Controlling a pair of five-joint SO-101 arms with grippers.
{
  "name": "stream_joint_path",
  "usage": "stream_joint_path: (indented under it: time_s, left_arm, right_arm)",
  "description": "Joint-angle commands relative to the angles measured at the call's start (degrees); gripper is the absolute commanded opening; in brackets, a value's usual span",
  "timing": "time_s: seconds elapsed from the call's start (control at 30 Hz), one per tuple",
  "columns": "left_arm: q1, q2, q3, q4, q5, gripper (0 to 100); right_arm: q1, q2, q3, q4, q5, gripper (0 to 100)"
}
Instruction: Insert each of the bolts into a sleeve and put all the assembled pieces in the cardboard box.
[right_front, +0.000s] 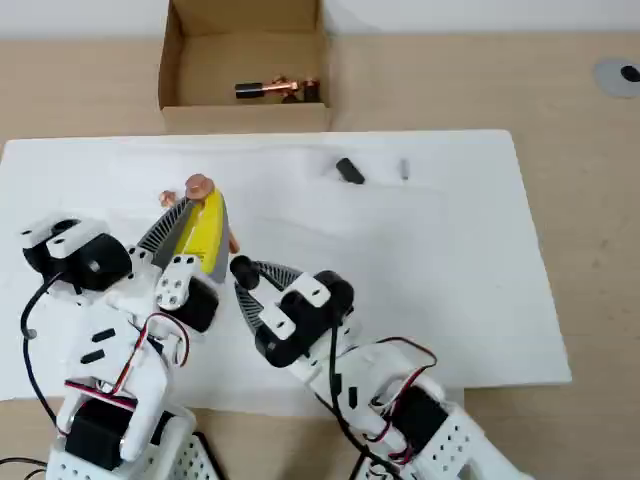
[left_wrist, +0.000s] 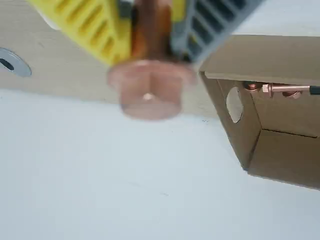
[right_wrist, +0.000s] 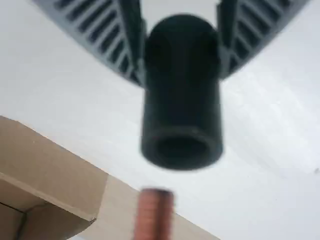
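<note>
Left wrist view: left end effector (left_wrist: 150, 30) clenches the stiff, likely slippery bolt (left_wrist: 150, 92) by shank; right end effector (right_wrist: 181, 45) grasps the sleeve (right_wrist: 182, 105)

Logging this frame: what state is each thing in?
left hand: shut on a bolt
right hand: shut on a sleeve, bolt not yet inserted
cardboard box: open, assembled pieces inside
loose sleeve: lying on the white mat, untouched
</note>
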Motion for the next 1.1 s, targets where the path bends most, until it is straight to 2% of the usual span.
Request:
stream_joint_path:
  time_s: [0.0, 0.27, 0.47, 1.07]
  left_arm:
    - [-0.70, -0.84, -1.58, -1.49, 1.41, 1]
    - [-0.88, -0.84, -0.62, -1.23, 2.81, 1]
    - [-0.79, -0.84, -0.53, 6.07, 4.22, 1]
    - [-0.44, -0.66, -5.98, 6.33, 4.13, 1]
  right_arm:
    - [-1.01, -6.73, 0.04, -0.18, 0.18, 1.0]
    - [-1.01, -6.73, 0.04, -0.18, 0.26, 1.0]
    - [-0.92, -6.73, 0.04, -0.18, 0.35, 1.0]
    - [-0.92, -6.73, 0.04, -0.18, 0.44, 1.0]
